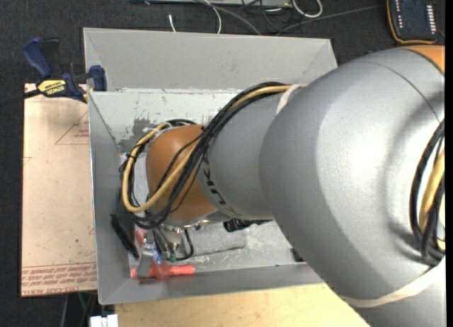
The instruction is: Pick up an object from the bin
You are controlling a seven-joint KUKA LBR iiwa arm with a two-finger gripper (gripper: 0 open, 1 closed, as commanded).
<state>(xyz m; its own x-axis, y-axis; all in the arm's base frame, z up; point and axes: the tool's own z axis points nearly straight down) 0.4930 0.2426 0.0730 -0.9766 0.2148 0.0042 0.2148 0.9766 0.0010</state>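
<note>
My gripper (161, 242) hangs low in the bin's front left corner, under the orange wrist cover. Right below it, along the front wall, lies a red-orange handled tool (172, 272) with a grey end piece. A black elongated thing (124, 233) lies slanted against the left wall, just left of the gripper. The gripper's body and cables hide whatever is directly beneath it.
The big grey arm reaches in from the right and covers most of the bin's floor. A small black thing (237, 225) peeks out under the arm near the middle. The bin's left and front walls stand close around the gripper.
</note>
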